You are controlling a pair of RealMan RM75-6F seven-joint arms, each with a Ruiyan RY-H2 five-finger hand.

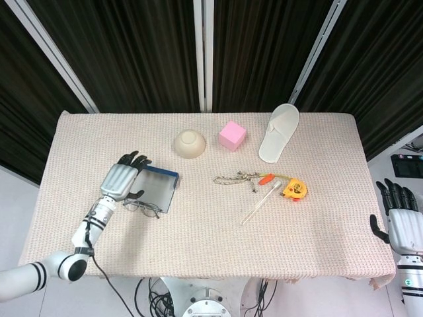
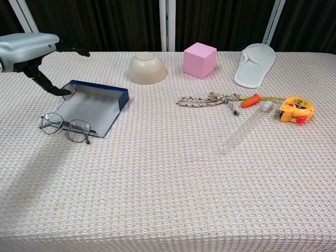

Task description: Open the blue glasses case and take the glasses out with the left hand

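Note:
The blue glasses case [image 1: 156, 188] [image 2: 94, 107] lies flat and open on the left of the table, grey lining up. The glasses [image 1: 141, 208] [image 2: 66, 127] lie on the cloth at its near edge, partly over the lining. My left hand [image 1: 120, 180] [image 2: 30, 48] hovers over the case's left side, fingers spread, holding nothing. My right hand [image 1: 402, 223] hangs off the table's right edge, fingers apart and empty; the chest view does not show it.
A beige bowl [image 1: 189, 143], pink cube [image 1: 232, 135] and white slipper [image 1: 279, 131] stand along the back. A rope [image 1: 236, 177], white-capped tube [image 1: 260, 202] and yellow tape measure [image 1: 295, 190] lie right of centre.

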